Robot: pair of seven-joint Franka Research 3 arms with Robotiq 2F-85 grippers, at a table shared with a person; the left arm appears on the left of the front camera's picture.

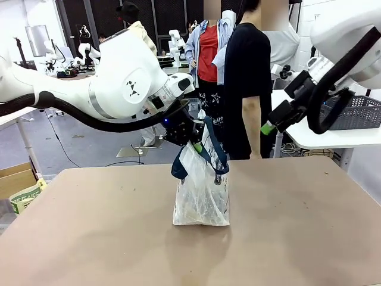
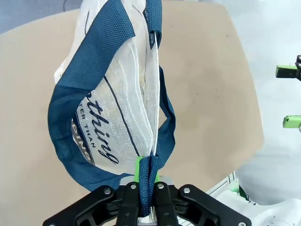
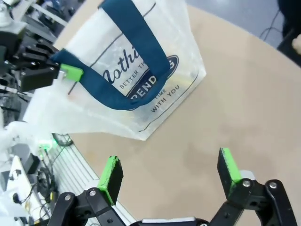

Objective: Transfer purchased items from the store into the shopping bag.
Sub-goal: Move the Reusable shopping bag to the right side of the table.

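Shopping bag (image 1: 201,202): one; translucent white plastic with navy straps and a navy oval logo. Its base rests on the table (image 1: 89,238) near the middle, the top pulled upward.
Bag handles: two navy straps; one is pinched by the left end effector, the other hangs in a loose loop against the printed side.
Left end effector (image 1: 189,140): one; clamped tight on a strap and the bag's top edge. Judged purpose: to keep the bag upright and its mouth reachable for loading.
Right end effector (image 3: 170,175): one; fingers spread wide, holding nothing, raised above the table to the right of the bag and well apart from it. Judged purpose: free to fetch or receive an item.
Purchased items: none can be told apart; the contents of the bag are too hazy through the plastic to count.
People (image 1: 249,89): several beyond the far side of the table, the nearest standing behind the bag, arm hanging down.
Lattice basket (image 1: 354,113): one, dark grey, on a separate white surface at far right; not the target bag.
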